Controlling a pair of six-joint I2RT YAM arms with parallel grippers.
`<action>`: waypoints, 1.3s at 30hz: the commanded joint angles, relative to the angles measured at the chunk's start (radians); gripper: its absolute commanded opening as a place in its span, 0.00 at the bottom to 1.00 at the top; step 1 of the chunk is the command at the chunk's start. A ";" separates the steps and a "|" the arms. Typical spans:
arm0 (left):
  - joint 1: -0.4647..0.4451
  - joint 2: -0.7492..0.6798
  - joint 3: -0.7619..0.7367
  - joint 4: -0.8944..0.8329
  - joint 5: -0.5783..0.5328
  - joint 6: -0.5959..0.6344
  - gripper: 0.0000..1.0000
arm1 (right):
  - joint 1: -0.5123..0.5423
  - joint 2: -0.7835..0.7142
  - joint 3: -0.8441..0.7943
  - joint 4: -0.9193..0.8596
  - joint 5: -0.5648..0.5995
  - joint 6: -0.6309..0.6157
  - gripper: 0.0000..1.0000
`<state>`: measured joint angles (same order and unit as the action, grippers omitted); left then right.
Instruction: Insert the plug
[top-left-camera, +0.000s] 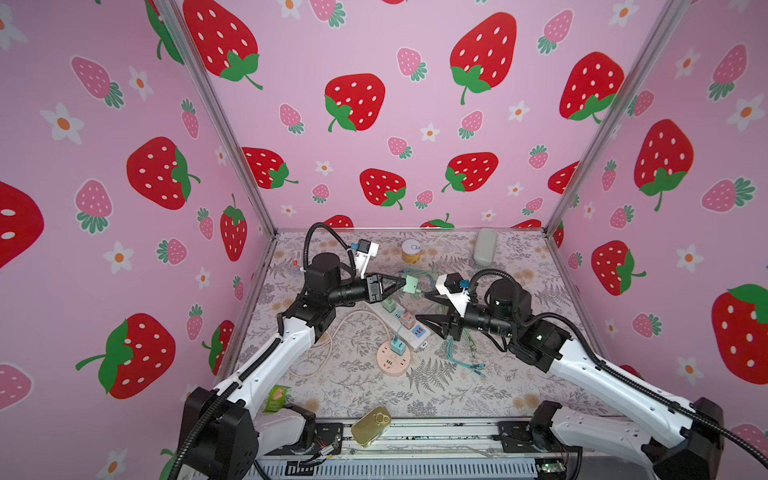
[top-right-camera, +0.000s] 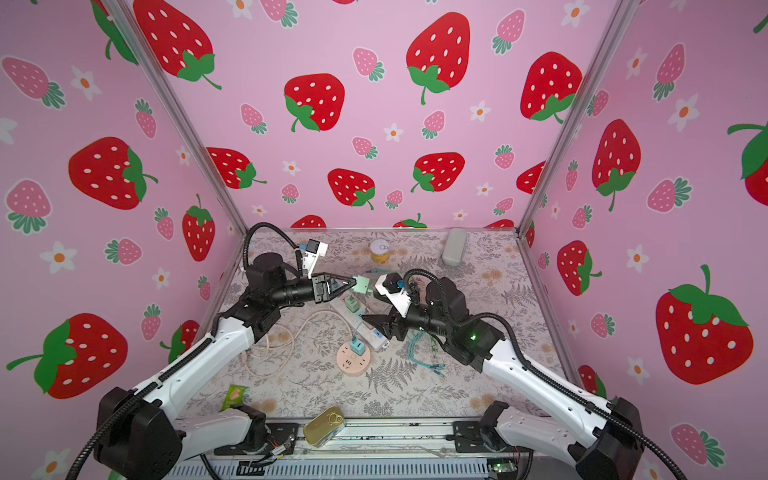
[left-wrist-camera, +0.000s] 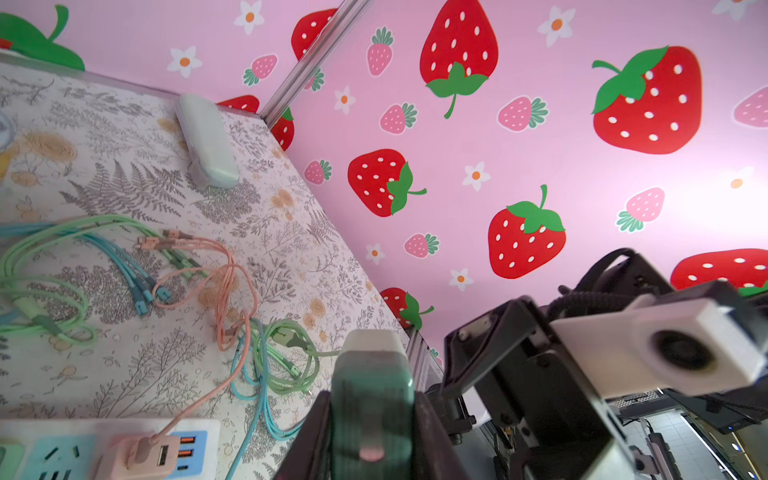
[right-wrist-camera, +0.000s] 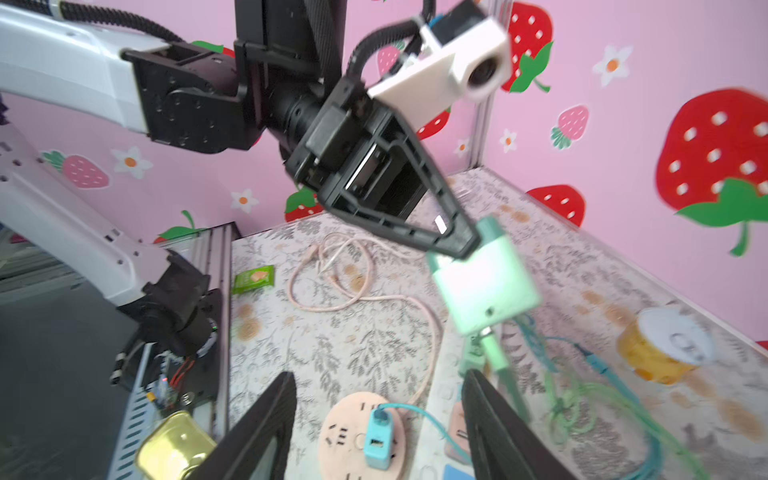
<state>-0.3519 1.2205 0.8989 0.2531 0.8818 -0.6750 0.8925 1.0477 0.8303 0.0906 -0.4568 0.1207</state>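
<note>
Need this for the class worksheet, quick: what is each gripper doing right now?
Left gripper: shut on the green plug, held in the air.
Right gripper: open, empty.

Light bright, even, diffuse; shadows on table (top-left-camera: 498, 386) around green plug (top-left-camera: 410, 284) faint. Both top views sharp; wide angle, but frame posts (top-left-camera: 216, 112) run straight. Right wrist view motion-smeared, plug included. Left wrist view: plug defocused, pale glare on pink wall (left-wrist-camera: 727, 178) behind it.
</note>
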 joint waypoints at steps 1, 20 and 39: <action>-0.004 0.001 0.044 0.193 -0.003 -0.047 0.00 | -0.007 -0.022 -0.060 0.189 -0.112 0.168 0.65; -0.064 -0.068 -0.032 0.408 0.045 -0.037 0.00 | -0.146 0.140 -0.168 0.814 -0.199 0.611 0.59; -0.105 -0.067 -0.066 0.414 0.054 0.029 0.00 | -0.167 0.208 -0.148 1.080 -0.267 0.769 0.55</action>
<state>-0.4454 1.1618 0.8421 0.6304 0.9009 -0.6651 0.7296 1.2476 0.6609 1.0603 -0.7002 0.8383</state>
